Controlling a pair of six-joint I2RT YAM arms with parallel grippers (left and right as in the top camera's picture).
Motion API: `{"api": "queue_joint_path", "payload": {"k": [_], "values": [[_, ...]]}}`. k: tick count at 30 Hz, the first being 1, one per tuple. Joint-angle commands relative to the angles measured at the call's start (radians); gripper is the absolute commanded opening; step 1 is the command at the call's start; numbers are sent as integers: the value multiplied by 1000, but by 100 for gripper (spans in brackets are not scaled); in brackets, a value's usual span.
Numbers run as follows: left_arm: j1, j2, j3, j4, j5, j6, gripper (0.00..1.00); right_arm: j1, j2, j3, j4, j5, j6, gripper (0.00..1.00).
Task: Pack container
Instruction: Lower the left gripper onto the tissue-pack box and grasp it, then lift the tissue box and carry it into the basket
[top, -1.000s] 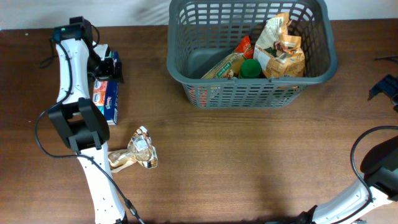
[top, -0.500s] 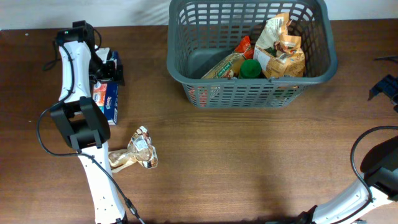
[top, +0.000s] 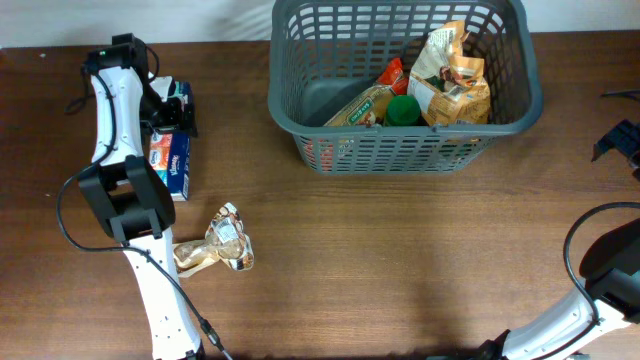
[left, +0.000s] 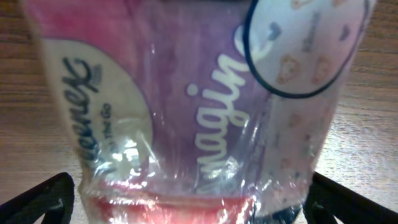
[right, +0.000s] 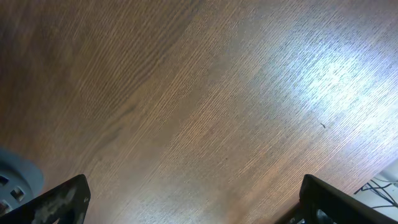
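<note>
Spanning the view, the wooden table (top: 400, 250) bears the far container (top: 400, 152); the left gripper (left: 193, 202) gapes astride a tissue pack (left: 186, 106), and the right gripper (right: 193, 199) gapes too.

Tissue pack (top: 172, 160) left of container (top: 405, 131)

On the pink and purple tissue pack wrapped in clear plastic (left: 186, 112), seen in the left wrist view, I can read the brand "Kleenex", small words ending in "Go", and white script letters "magin".

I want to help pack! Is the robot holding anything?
Right gripper: nothing. Left gripper straddles the tissue pack's end; it is open and not gripping it.
</note>
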Motion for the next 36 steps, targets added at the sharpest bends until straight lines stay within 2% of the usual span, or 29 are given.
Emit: {"api": "queue_joint_path", "payload": {"k": [1,15,16,17,19,20,22,23,28,31,36], "values": [[8,19,-40,9,15,19,99,-1,-4,-6,0,8,13,99],[8,19,-96,37,18,16,99,-1,-4,-6,0,8,13,99],[8,19,-96,37,19,16,91,-1,-4,-6,0,8,13,99],[8,19,-96,37,19,15,73,-1,-4,-6,0,8,13,99],[8,19,-95,38,19,15,48,-1,-4,-6,0,8,13,99],[8,18,-95,39,18,15,32,-1,-4,-6,0,8,13,99],[8,18,-95,38,18,14,5,-1,-4,-6,0,8,13,99],[8,18,-95,38,16,8,2,-1,-4,-6,0,8,13,99],[8,16,-51,35,7,-96,2,-1,-4,-6,0,8,13,99],[8,1,47,21,7,-98,2,-1,-4,-6,0,8,13,99],[16,-72,312,3,22,-99,2,-1,-4,-6,0,8,13,99]]}}
